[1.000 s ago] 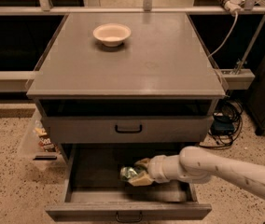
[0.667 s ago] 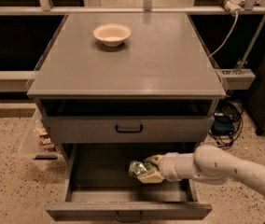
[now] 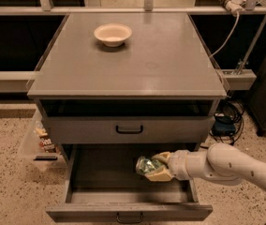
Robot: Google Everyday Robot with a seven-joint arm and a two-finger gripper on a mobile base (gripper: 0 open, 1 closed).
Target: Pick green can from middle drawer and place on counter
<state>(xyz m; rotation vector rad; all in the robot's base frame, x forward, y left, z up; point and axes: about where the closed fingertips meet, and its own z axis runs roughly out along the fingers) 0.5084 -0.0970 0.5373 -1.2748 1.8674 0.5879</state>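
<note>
Obs., camera view. Single arm enters from the lower right of the frame and reaches left into the pulled-out middle drawer point(image 3: 100, 172).

Gripper point(image 3: 151, 167): lower centre of the frame, over the right half of the drawer's dark interior. Its cream fingers point(image 3: 160, 176) are clamped above and below the green can point(image 3: 145, 165).

Green can: sticks out of the gripper's left end, toward the middle of the drawer. Crumpled and shiny. Long axis not readable from this angle. Whether it rests on the drawer floor or hangs clear of it I cannot tell; it looks slightly raised.

Key relation: the tabletop point(image 3: 170, 69) lies straight up the frame from the gripper. The way up is open, since the closed drawer front point(image 3: 86, 130) and the tabletop's front lip sit behind the can. The gripper is in front of the cabinet face, over the open drawer.

Judgement: grasp made, placing not yet done. The coming move likely needs to rise past the lip, then go in over the tabletop.

Bowl point(image 3: 113, 33) sits at the upper left of the tabletop, well apart from the front right area nearest the arm.

Risk: clipping the lip with the can on the way up.
</note>
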